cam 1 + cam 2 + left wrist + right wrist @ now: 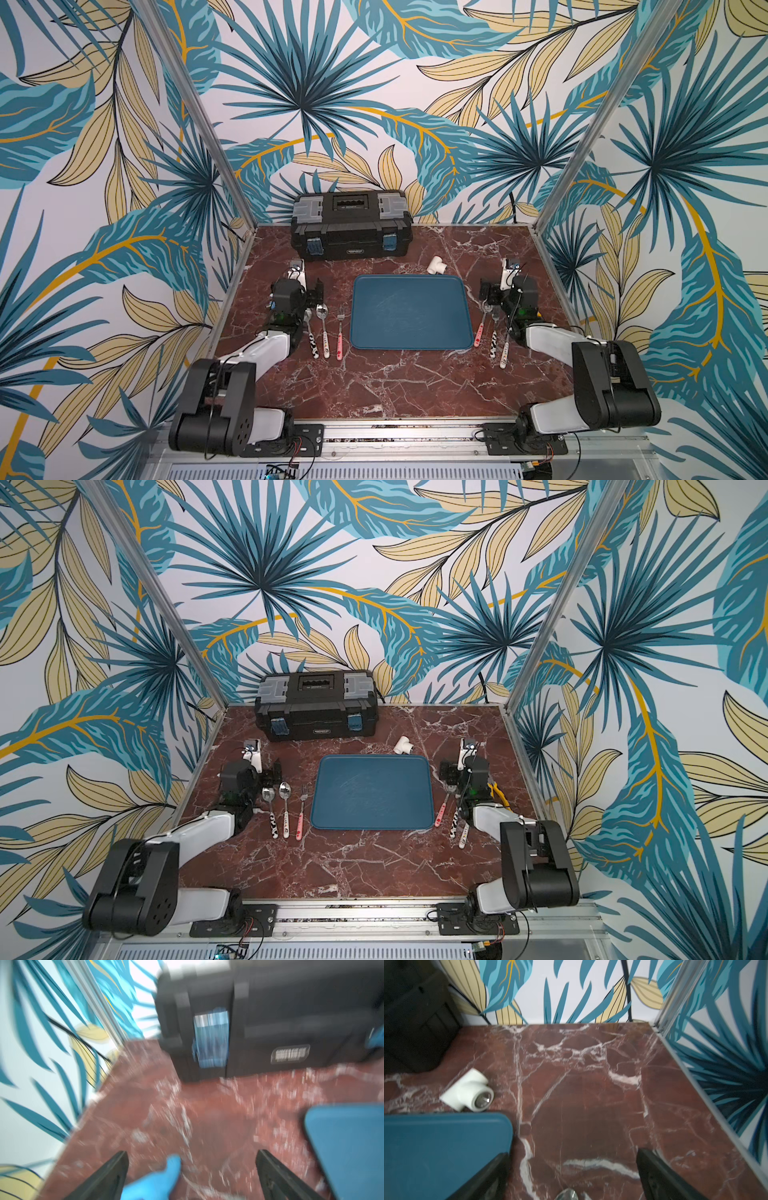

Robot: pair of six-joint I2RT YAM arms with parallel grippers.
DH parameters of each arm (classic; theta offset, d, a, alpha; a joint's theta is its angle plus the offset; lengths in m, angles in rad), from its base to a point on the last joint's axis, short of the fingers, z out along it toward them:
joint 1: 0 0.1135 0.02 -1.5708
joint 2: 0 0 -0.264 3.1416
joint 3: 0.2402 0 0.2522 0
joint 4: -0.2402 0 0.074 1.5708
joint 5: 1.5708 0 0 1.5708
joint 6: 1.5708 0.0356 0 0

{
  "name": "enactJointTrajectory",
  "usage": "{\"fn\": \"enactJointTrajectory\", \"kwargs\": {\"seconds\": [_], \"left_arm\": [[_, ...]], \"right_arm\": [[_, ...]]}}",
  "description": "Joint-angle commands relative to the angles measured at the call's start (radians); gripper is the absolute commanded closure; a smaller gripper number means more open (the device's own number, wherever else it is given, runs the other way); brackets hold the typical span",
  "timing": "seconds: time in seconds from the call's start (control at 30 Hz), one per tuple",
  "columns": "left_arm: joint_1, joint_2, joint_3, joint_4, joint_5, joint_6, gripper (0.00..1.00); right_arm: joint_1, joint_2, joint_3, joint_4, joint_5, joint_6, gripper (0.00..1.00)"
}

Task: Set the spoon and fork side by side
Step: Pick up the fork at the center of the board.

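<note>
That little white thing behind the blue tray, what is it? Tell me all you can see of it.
The white pipe fitting looks like a plastic tee: a short tube with a stubby branch off its side. One end has a grey ring around a threaded metal insert. It lies on its side on the red marble table, just beyond the far rim of the blue tray, close to it; contact cannot be told. The black toolbox stands further back, apart from it. Nothing holds the fitting.
</note>
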Motion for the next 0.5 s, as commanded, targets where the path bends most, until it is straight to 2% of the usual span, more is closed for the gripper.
{"fn": "enactJointTrajectory", "kwargs": {"seconds": [0.0,0.1,0.13,0.17,0.2,0.23,0.27,0.3,0.33,0.43,0.47], "left_arm": [[-0.012,-0.142,0.211,-0.364,-0.106,-0.158,0.00],[-0.012,-0.205,0.388,-0.686,-0.127,-0.436,0.00],[-0.012,-0.218,0.414,-0.760,-0.127,-0.484,0.00],[-0.011,-0.234,0.409,-0.811,-0.159,-0.591,0.00],[0.001,-0.248,0.370,-0.799,-0.180,-0.667,0.00],[0.027,-0.260,0.333,-0.750,-0.116,-0.682,0.00],[0.052,-0.260,0.290,-0.683,0.011,-0.666,0.00],[0.066,-0.249,0.277,-0.678,0.078,-0.666,0.00],[0.067,-0.229,0.289,-0.713,0.094,-0.671,0.00],[0.065,-0.141,0.383,-0.892,0.169,-0.650,0.24],[0.062,-0.109,0.414,-0.958,0.181,-0.650,0.40]], "right_arm": [[0.007,-0.089,0.166,-0.373,0.101,0.201,0.01],[0.006,-0.108,0.307,-0.609,0.089,0.259,0.01],[0.005,-0.099,0.329,-0.681,0.170,0.361,0.00],[0.001,-0.080,0.345,-0.771,0.246,0.473,0.01],[-0.008,-0.059,0.358,-0.832,0.282,0.535,0.00],[-0.020,-0.035,0.366,-0.850,0.246,0.532,0.00],[-0.024,-0.011,0.372,-0.843,0.178,0.486,0.01],[-0.024,0.002,0.383,-0.861,0.146,0.471,0.09],[-0.024,0.000,0.381,-0.869,0.136,0.471,0.14],[-0.023,-0.027,0.395,-0.929,0.178,0.462,0.35],[-0.021,-0.030,0.412,-0.971,0.190,0.467,0.45]]}}
